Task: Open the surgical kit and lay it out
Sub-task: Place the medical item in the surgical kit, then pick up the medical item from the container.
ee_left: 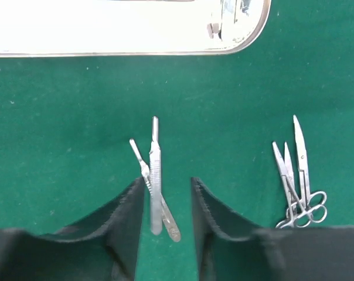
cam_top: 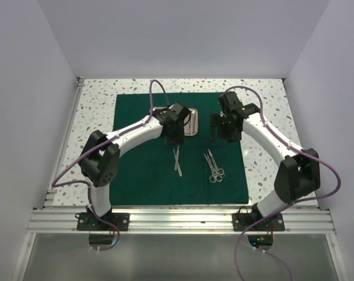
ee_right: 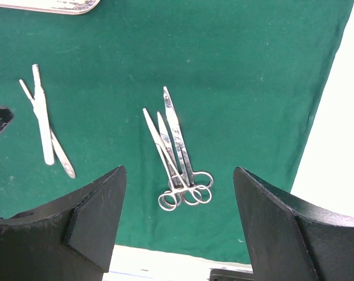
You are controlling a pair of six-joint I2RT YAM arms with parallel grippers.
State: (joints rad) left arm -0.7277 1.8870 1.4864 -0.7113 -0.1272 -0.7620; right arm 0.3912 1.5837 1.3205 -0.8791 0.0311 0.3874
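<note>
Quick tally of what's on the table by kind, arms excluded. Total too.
Green cloth: 1
Steel tray: 1
Straight instruments, crossed over each other: 2
Ring-handled instruments, overlapping, so the count is my best reading: 3
Total: 7

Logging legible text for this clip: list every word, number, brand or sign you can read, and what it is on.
None can be read in any view.
The green cloth, steel tray, scissors and slim flat tools show no lettering.
Glare washes out the tray in the left wrist view, so a stamp there could not be told.
</note>
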